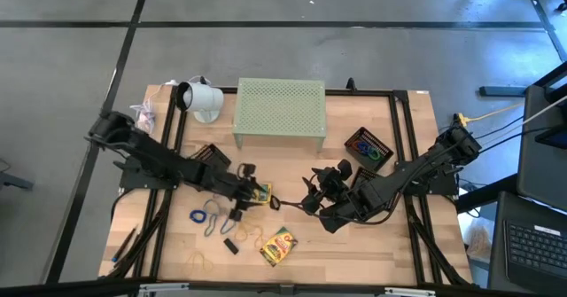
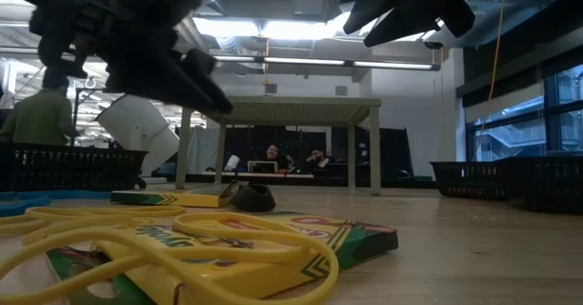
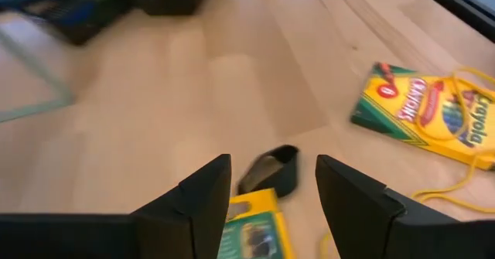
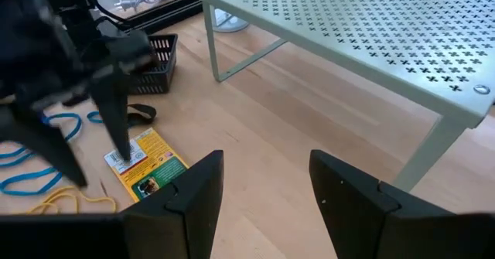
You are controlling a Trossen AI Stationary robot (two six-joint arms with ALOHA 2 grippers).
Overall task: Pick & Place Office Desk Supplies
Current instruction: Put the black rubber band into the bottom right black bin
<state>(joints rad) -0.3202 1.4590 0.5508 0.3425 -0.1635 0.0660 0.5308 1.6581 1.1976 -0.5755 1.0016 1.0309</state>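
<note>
Yellow crayon box and black binder clip lie mid-table | left end effector hovers above, fingers half open, empty | right end effector parted, empty, waits right | risk: box edge deflects a finger, nudging clip away

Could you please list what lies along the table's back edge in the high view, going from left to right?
White lamp → pale green stand → black tray holding coloured rings.
</note>
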